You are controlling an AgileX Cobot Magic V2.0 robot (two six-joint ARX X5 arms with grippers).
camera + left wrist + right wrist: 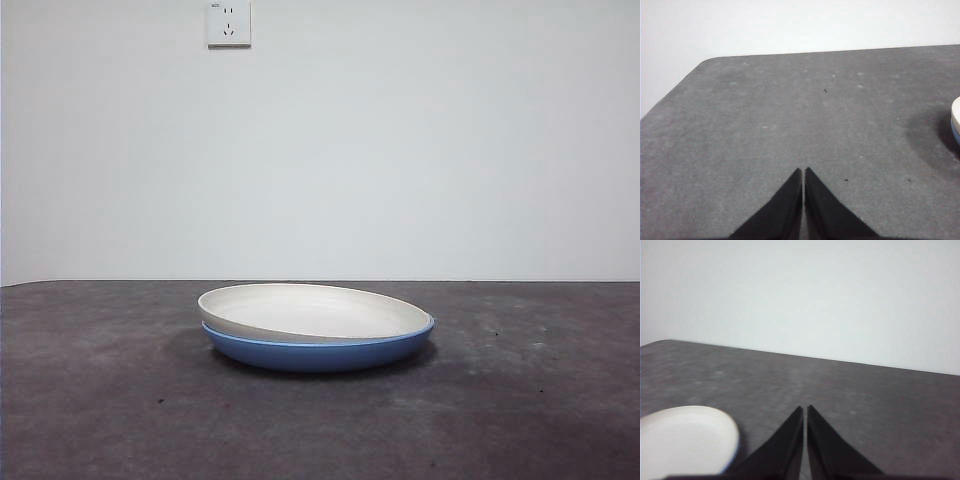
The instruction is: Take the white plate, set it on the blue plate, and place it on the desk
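The white plate [315,311] rests inside the blue plate [320,351] at the middle of the desk [100,400], sitting slightly tilted, higher on its left side. No arm shows in the front view. My left gripper [803,171] is shut and holds nothing; it hovers over bare desk [790,115], with the edge of the white plate [956,111] far off to one side. My right gripper [805,409] is also shut and holds nothing, and the white plate [685,440] lies beside it with a thin blue rim [736,454] showing.
A white wall with a power socket [229,23] stands behind the desk. The desk's rounded far corner [705,62] shows in the left wrist view.
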